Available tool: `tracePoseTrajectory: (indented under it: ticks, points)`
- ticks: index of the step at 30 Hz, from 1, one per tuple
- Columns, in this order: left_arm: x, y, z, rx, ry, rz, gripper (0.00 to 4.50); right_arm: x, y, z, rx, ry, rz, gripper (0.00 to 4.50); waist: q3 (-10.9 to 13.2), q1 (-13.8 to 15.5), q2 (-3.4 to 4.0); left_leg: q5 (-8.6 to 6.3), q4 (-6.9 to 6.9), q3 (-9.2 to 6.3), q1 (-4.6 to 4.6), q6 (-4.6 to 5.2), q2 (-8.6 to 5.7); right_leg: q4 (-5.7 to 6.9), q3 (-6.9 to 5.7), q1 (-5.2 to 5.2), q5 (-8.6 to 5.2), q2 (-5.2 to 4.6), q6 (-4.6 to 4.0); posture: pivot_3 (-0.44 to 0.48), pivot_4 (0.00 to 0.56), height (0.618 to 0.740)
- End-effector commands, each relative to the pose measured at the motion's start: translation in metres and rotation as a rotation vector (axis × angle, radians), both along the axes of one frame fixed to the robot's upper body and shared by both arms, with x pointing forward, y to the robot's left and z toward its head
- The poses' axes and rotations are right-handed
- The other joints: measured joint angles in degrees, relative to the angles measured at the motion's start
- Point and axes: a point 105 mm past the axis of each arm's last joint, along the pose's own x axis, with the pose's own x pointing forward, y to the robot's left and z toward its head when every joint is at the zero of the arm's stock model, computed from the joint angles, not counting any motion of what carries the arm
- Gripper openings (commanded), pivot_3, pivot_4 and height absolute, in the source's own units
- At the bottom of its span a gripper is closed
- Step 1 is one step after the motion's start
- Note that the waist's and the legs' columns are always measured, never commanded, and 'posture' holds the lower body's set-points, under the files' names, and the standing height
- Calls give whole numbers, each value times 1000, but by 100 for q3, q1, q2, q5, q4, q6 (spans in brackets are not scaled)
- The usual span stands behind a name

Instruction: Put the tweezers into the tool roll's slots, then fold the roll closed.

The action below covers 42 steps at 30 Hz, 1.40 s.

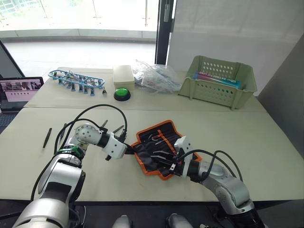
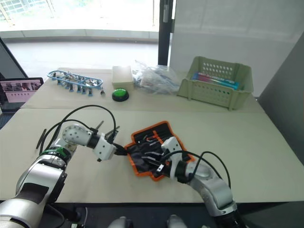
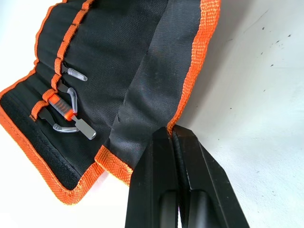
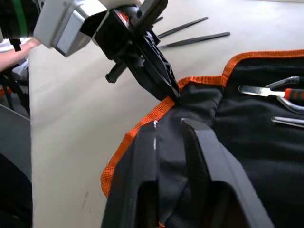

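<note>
My left hand point(image 3: 170, 135) is pinched shut on the orange edge of the tool roll point(image 1: 159, 147), at the corner nearest my left side. My right hand point(image 4: 168, 130) is closing on a fold of the same roll's black fabric, its 2 fingers point(image 4: 204, 156) still open on either side of the cloth. The roll lies open on the desk point(image 1: 247, 142) between my arms, with a few tweezers point(image 3: 71, 121) already tucked under its orange slot strip. 2 more tweezers point(image 4: 190, 33) lie loose on the desk just past my left hand, and another point(image 1: 47, 137) lies well off to my left. Along the far side of the desk stand a blue rack point(image 1: 76, 79), a green button point(image 1: 122, 93) and a green basket point(image 1: 217, 81).
</note>
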Motion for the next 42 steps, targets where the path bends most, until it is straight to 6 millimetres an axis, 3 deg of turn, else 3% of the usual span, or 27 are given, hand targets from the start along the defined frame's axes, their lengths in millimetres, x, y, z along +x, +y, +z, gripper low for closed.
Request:
tracePoseTrajectory:
  ticks: [1, 9, 11, 13, 17, 24, 27, 30, 37, 42]
  points:
    - [0, 5, 1, 5, -11, 5, 0, -6, 7, -8, -48, -45, 59, 22, 0, 1, 0, 0, 0, 0, 0, 0, 0, 1, 0, 0, 0, 0, 0, 0, 150, 738]
    - [-3, 6, -2, 10, 9, -1, 0, -4, 4, -35, -131, -13, 60, 22, 0, 2, 0, 0, 18, 0, 0, 0, 0, 11, 0, 4, 1, 0, 3, 0, 150, 738]
    - [-5, 15, -8, 38, 120, 44, 0, -8, 2, -48, -185, 21, 91, 22, 0, 0, -1, 0, 25, 1, 3, 0, 0, 24, 1, 5, -2, 0, 6, 0, 150, 738]
    - [-5, 18, -4, 15, 165, 58, 0, -12, 5, -48, -154, 66, 109, 22, -2, -4, -1, 0, 28, 1, 12, 0, 0, 34, 2, 9, -15, 0, 28, 0, 150, 738]
    - [1, 21, 6, -59, 249, 136, 1169, -15, 9, -47, -153, 81, 143, 0, -2, -10, -1, 0, 28, -1, 19, 0, 1, 47, 2, 9, -20, 4, 33, 0, 150, 738]
    - [9, 18, 43, -292, 601, 316, 3509, -14, 9, -48, -167, 82, 157, 0, -2, -34, -1, 0, 30, -7, 15, 0, 2, 52, 2, 6, -23, 5, 40, 0, 150, 738]
    - [10, 9, 55, -408, 740, 327, 3509, -13, 10, -49, -171, 80, 164, 0, -2, -43, -1, 0, 30, -8, 19, 0, 2, 53, 2, 8, -25, 5, 41, 0, 150, 738]
    - [9, -4, 59, -490, 827, 309, 2430, -14, 11, -48, -171, 79, 173, 0, -2, -54, -1, 1, 31, -8, 21, 0, 2, 55, 2, 8, -26, 5, 42, 0, 150, 738]
    - [4, -23, 31, -534, 841, 376, 84, -13, 10, -47, -175, 75, 175, 0, -2, -96, -1, 0, 31, -9, 21, 0, 2, 64, 4, 4, -27, 7, 36, 0, 150, 738]
    - [8, -22, -6, -504, 786, 527, 36, -13, 10, -44, -169, 68, 176, 0, -2, -94, -2, 0, 31, -9, 22, 0, 1, 63, 5, 7, -27, 6, 36, 0, 150, 738]
